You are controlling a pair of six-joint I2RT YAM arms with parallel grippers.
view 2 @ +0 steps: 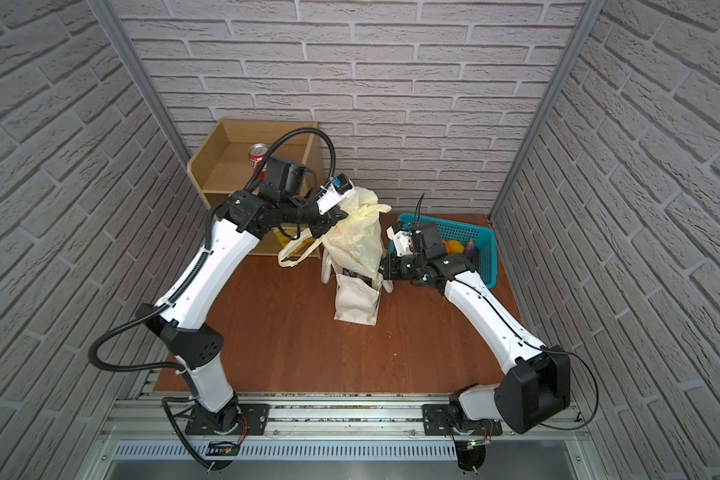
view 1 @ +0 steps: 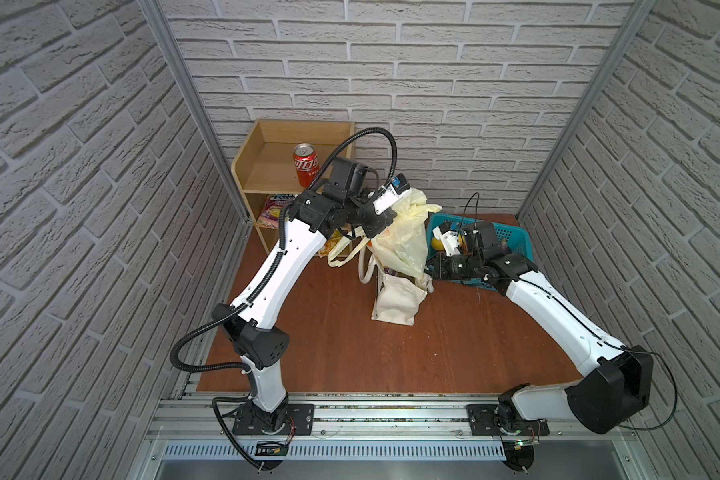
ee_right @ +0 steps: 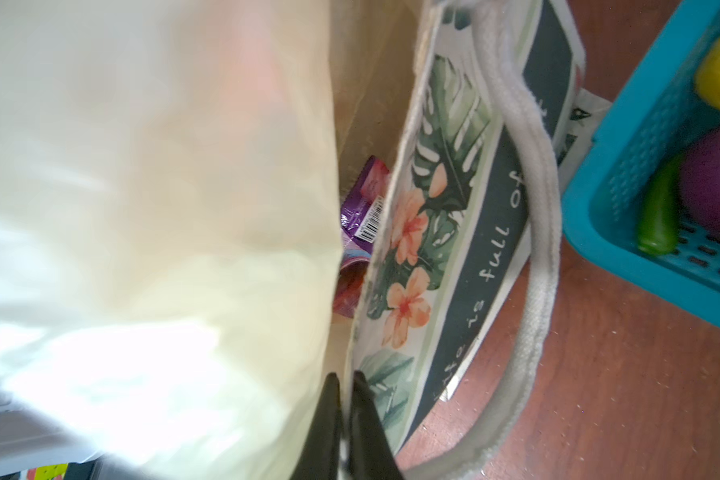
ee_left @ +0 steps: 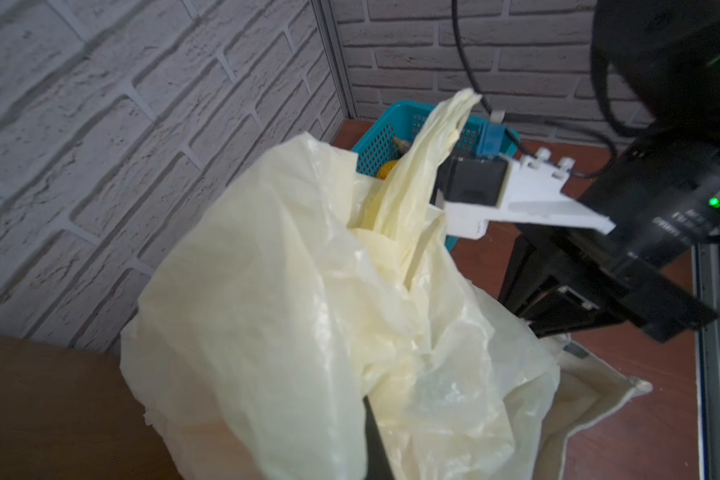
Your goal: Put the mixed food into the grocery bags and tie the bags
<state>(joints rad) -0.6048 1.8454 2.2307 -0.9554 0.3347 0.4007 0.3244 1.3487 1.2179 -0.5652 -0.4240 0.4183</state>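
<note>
Plastic bag (view 1: 400, 245) is being held up over the canvas tote (view 1: 398, 299) by the left gripper (view 1: 389, 214), clamped on its film, seemingly to be put into the tote, while the tote's rim, purple snack packet (ee_right: 364, 208) inside, is apparently being pinched steady by the right gripper (ee_right: 346, 415).

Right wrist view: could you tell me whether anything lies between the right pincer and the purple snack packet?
Yes: the pale-yellow plastic bag hangs over the canvas tote's mouth, partly covering the snack packet.
</note>
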